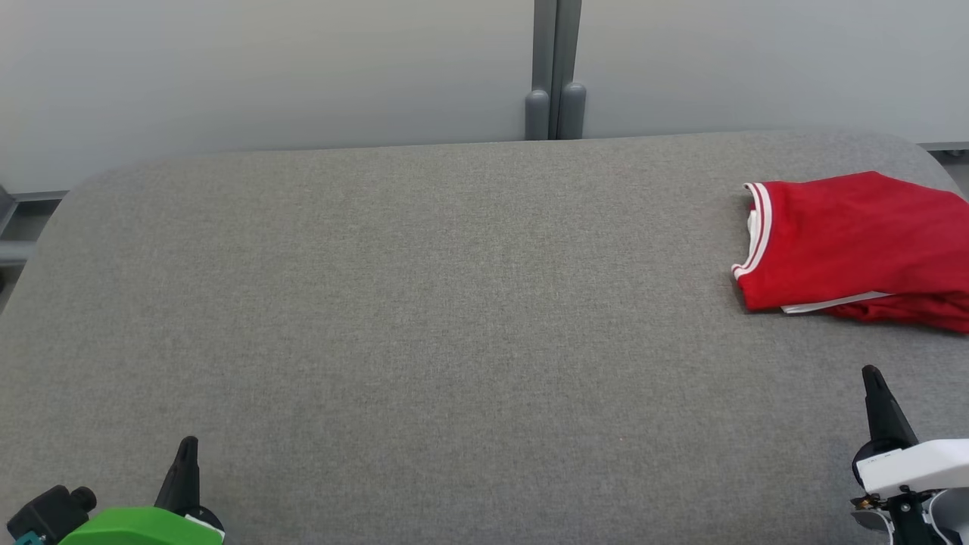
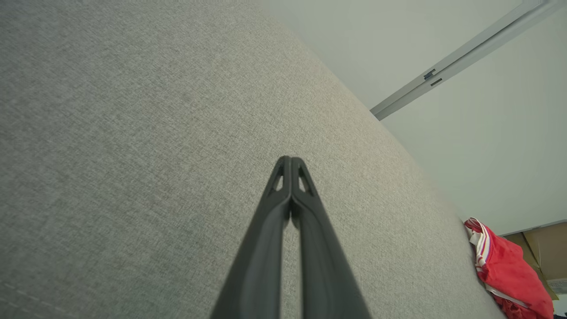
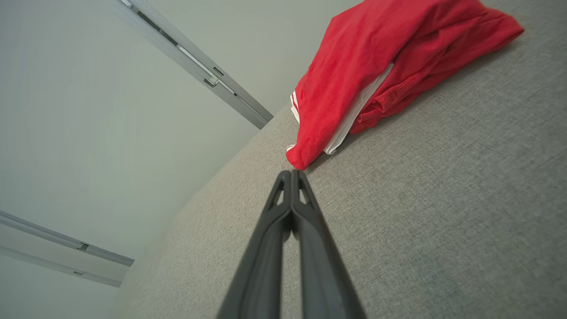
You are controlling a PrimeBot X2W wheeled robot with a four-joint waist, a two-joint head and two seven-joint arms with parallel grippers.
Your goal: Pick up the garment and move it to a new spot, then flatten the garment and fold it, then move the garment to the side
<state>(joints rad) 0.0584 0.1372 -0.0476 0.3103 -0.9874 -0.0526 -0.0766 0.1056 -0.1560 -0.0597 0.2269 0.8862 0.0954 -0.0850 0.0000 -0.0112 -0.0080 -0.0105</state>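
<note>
The garment (image 1: 855, 246) is a red shirt with white trim, folded into a compact bundle at the far right of the grey padded table (image 1: 424, 303). It also appears at the lower right of the left wrist view as the garment (image 2: 509, 270) and at the top of the right wrist view as the garment (image 3: 390, 66). My left gripper (image 1: 188, 445) rests low at the front left, shut and empty, fingertips pressed together (image 2: 291, 160). At the front right, my right gripper (image 1: 872, 375) is shut and empty too, its tips (image 3: 291, 173) just short of the garment's near corner.
A pale wall with a grey vertical post (image 1: 555, 72) stands behind the table. The table's rounded far corners curve off at left and right. A brown cardboard box (image 2: 542, 248) shows past the table's right end.
</note>
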